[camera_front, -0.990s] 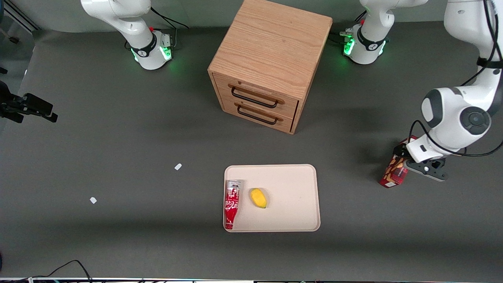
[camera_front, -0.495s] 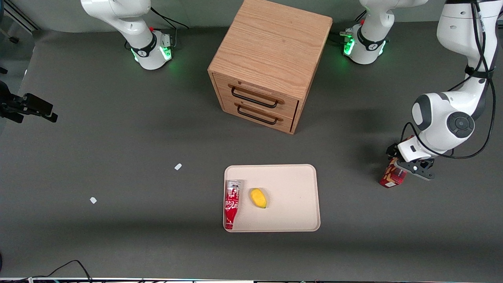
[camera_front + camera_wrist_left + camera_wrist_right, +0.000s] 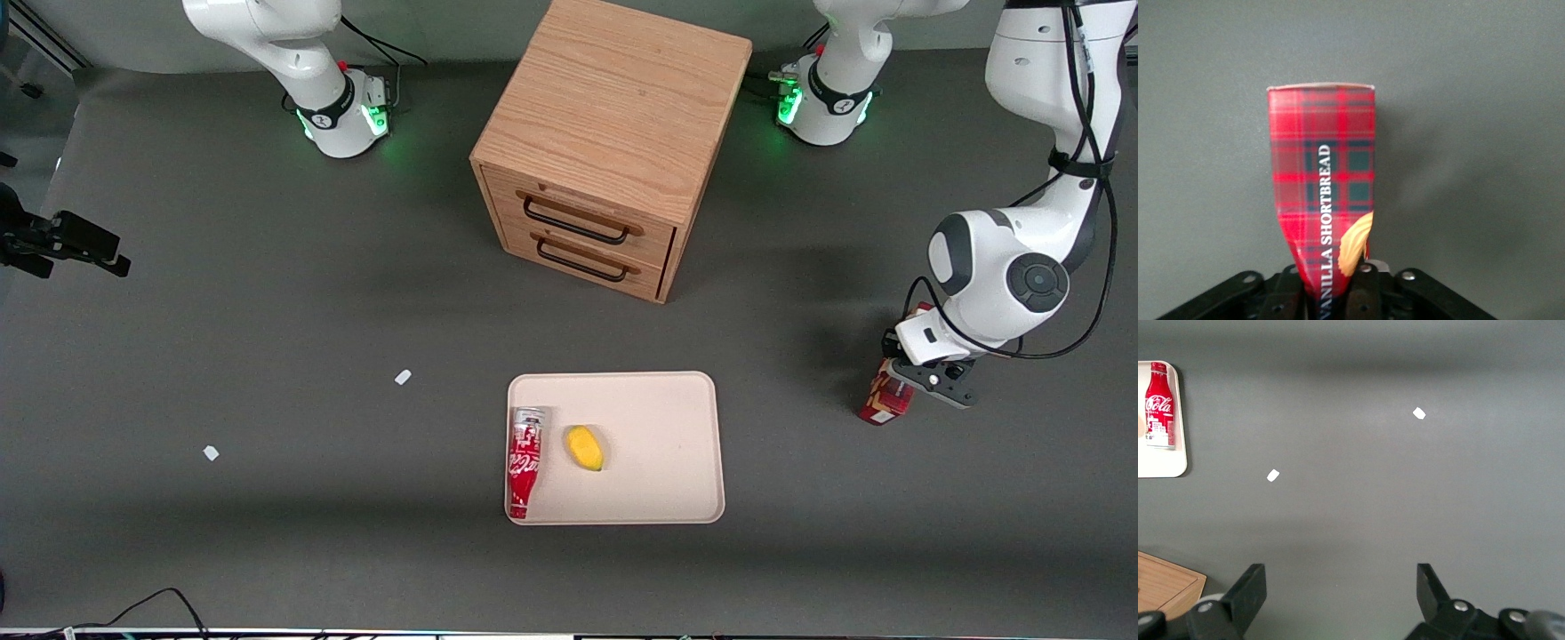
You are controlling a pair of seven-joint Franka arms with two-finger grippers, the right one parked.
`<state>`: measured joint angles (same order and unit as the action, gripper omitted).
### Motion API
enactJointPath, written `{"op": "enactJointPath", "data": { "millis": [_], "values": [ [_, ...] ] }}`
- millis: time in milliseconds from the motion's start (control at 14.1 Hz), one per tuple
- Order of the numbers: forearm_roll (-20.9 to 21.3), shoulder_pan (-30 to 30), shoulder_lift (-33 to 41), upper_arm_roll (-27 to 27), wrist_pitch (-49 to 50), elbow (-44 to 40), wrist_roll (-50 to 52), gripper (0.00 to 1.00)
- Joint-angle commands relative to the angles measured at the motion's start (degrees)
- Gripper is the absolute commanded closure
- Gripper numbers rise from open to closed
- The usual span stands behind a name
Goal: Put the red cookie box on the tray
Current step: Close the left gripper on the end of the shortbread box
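Note:
My left gripper (image 3: 900, 378) is shut on the red cookie box (image 3: 883, 401), a tartan-red carton with a tan cookie picture. In the left wrist view the box (image 3: 1321, 173) sticks straight out from between the black fingers (image 3: 1368, 290), and its gripped end is squeezed narrow. My gripper (image 3: 1329, 293) holds it standing on bare grey table. The beige tray (image 3: 667, 444) lies well apart from the box, toward the parked arm's end of the table.
On the tray lie a red soda bottle (image 3: 524, 462) and a small yellow fruit (image 3: 585, 447). The wooden drawer cabinet (image 3: 613, 133) stands farther from the front camera than the tray. Two white scraps (image 3: 403, 377) (image 3: 211, 452) lie toward the parked arm's end.
The working arm's wrist has come down a little, its gripper closing on the box. The box now is more hidden by the gripper in the front view.

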<state>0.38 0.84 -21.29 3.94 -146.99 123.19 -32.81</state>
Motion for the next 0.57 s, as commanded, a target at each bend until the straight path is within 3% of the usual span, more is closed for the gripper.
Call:
{"op": "enactJointPath", "data": {
  "millis": [0,283,495],
  "values": [
    [-1.25,0.83,0.64,0.63,0.48,0.03,-1.38,1.00],
    [-1.69,1.00,2.12,0.63,6.61,-3.12,-0.68,1.00],
    [-2.48,1.00,3.36,0.63,20.99,-13.20,1.94,1.00]
  ]
}}
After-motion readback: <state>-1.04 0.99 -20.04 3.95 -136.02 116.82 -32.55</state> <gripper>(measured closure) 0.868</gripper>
